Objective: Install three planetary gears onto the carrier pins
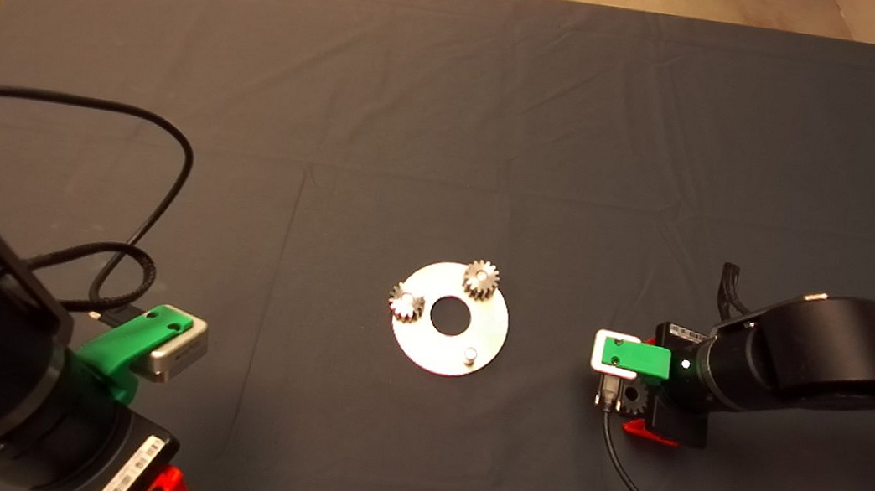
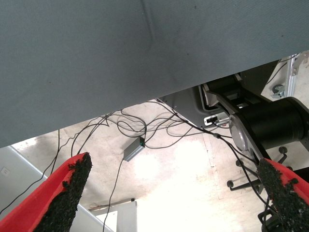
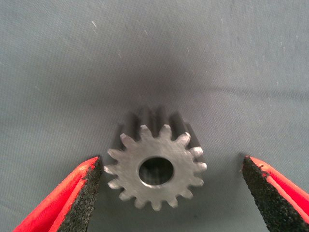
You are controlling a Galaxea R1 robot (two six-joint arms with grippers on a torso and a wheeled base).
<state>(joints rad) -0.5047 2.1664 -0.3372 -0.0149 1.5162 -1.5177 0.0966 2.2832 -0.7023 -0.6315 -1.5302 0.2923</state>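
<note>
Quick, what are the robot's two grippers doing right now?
Left gripper: open, holding nothing, parked at the mat's near left edge.
Right gripper: open, fingers either side of the third gear lying on the mat, not gripping it yet.

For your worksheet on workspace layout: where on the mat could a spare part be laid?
Free: the mat beyond the disc, and between it and the left hand. Crowded: the disc with two seated gears, and the right hand straddling the third gear.
</note>
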